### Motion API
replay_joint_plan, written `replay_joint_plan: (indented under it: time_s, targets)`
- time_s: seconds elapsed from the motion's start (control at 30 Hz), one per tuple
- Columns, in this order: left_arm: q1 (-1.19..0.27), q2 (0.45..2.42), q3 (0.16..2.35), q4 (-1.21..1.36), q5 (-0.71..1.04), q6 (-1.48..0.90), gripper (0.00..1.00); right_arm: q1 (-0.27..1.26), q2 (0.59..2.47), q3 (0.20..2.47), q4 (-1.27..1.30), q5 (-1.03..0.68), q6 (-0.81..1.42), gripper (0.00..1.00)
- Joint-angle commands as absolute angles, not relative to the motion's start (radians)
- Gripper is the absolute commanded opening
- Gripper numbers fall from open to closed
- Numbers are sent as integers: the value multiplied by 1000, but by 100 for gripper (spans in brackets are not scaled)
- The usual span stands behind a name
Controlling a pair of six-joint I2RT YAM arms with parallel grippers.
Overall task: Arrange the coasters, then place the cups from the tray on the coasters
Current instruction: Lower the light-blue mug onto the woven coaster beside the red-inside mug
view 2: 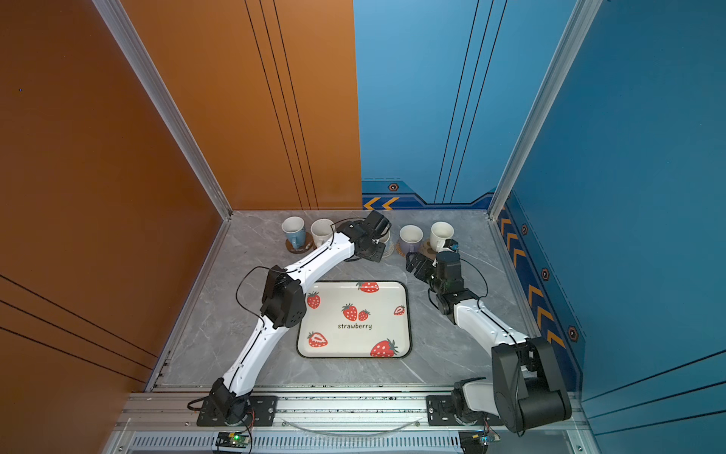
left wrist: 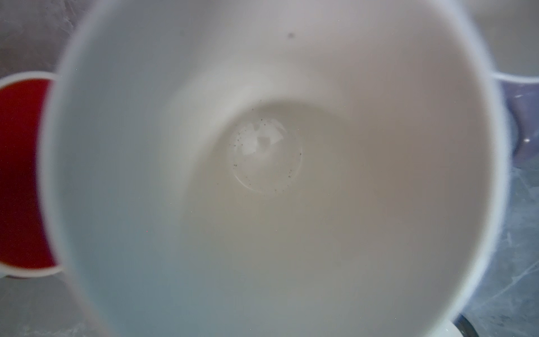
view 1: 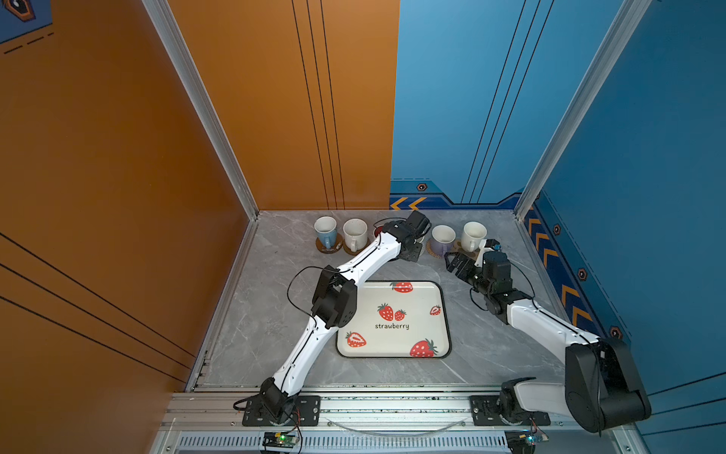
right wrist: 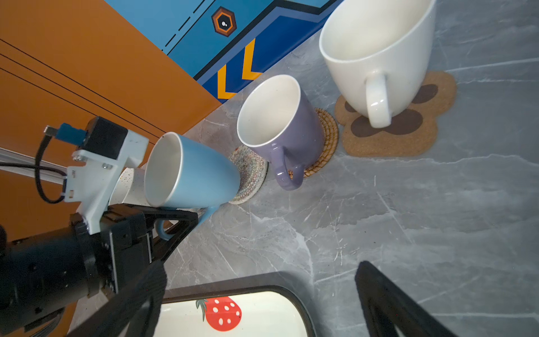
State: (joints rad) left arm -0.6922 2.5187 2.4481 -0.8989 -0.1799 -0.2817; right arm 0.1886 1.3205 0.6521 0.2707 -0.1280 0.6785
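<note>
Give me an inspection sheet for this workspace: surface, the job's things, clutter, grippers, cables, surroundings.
Surface: grey marble table, no spills seen.
Job's things: tray empty. Left blue cup and speckled cup on brown discs; lavender cup on tan coaster; white cup on paw coaster; red-lined cup behind the left arm, its coaster hidden; held blue cup tilted over pale woven coaster.
Clutter: nothing seen.
Grippers: left gripper shut on held blue cup's handle; right gripper open, empty, in front of lavender cup.
Cables: black cable loops off each arm.
Surroundings: orange wall, blue wall, aluminium frame.
</note>
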Motion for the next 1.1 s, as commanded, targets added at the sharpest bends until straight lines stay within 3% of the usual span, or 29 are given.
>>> replay_joint_plan:
  time_s: [0.0, 1.07]
  targets:
    - [-679, 2521, 2513, -866, -201, -267, 0, 180, 1330, 658, 287, -141, 679, 99]
    - [-666, 2596, 2599, -866, -178, -284, 0, 179, 1368, 677, 295, -162, 679, 99]
